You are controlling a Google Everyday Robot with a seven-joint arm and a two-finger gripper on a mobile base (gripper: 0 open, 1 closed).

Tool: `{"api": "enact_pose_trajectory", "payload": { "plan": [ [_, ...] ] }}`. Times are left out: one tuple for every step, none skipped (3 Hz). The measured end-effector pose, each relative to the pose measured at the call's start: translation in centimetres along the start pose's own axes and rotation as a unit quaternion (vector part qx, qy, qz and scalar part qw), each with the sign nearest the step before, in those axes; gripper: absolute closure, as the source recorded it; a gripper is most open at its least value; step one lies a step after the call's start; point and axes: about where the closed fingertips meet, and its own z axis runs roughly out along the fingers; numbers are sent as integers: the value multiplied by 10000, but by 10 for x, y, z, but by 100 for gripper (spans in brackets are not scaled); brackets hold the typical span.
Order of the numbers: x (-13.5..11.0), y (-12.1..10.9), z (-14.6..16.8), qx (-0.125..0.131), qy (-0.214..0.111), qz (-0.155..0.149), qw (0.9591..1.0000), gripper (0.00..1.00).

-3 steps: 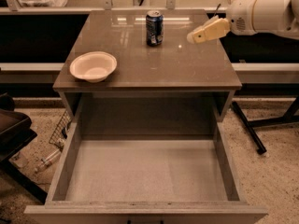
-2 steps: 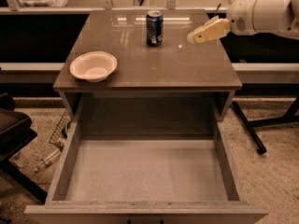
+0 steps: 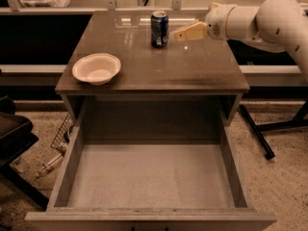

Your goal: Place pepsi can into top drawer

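The pepsi can (image 3: 159,29), dark blue with a silver rim, stands upright at the back middle of the glossy brown cabinet top (image 3: 192,71). My gripper (image 3: 178,34), pale yellow on a white arm (image 3: 260,20), reaches in from the right at can height. Its tip is just right of the can, a small gap away, and holds nothing. The top drawer (image 3: 151,177) is pulled fully out below the cabinet top, with its pale bottom bare.
A white bowl (image 3: 96,68) sits on the left of the cabinet top. A dark seat (image 3: 12,134), a wire basket (image 3: 62,134) and a bottle (image 3: 48,165) are on the floor at left. A black stand leg (image 3: 257,134) crosses the floor at right.
My gripper has moved left along the back of the cabinet top, closing most of the gap to the can. The can, bowl and drawer have not moved.
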Motion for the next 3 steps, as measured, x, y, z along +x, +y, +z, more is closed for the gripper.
{"api": "enact_pose_trajectory", "payload": {
  "plan": [
    [13, -8, 44, 102, -136, 203, 9996, 0],
    [22, -15, 67, 247, -211, 351, 9989, 0],
    [24, -15, 90, 263, -355, 462, 9980, 0]
  ]
}}
